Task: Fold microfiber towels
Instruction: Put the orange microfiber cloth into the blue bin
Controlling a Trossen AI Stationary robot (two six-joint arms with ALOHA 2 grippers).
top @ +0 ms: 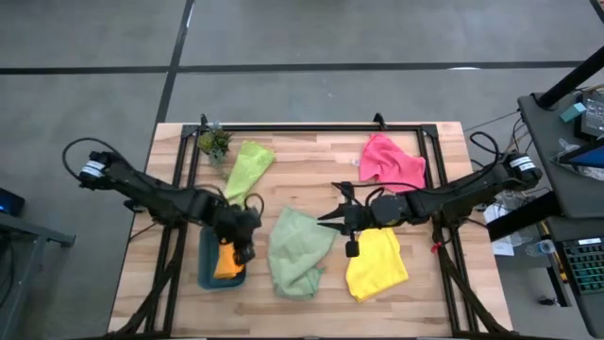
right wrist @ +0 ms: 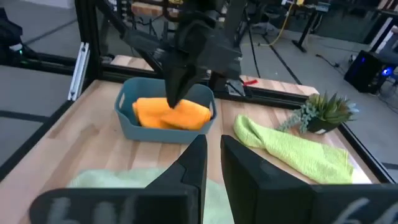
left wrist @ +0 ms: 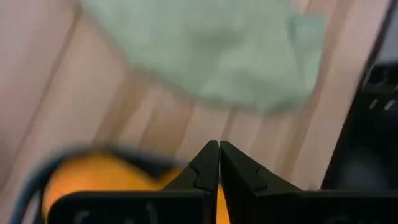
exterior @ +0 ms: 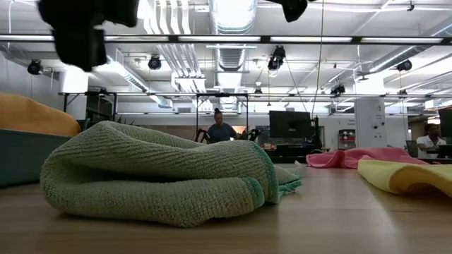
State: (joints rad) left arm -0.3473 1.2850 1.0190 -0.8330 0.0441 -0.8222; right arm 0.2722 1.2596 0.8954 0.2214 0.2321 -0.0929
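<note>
My left gripper is clenched, fingertips pressed together with nothing between them, hovering just over the orange towel that sits folded in the tray. My right gripper has its jaws nearly together, a thin gap showing, holding nothing as far as I can see. It hangs high over the far edge of the sage towel, which lies crumpled between the two arms, its long axis running toward the table's front edge. I judge sage is next: both arms are close, the right one nearer. Yellow towel lies just beside it, pink towel and lime towel farther back.
</note>
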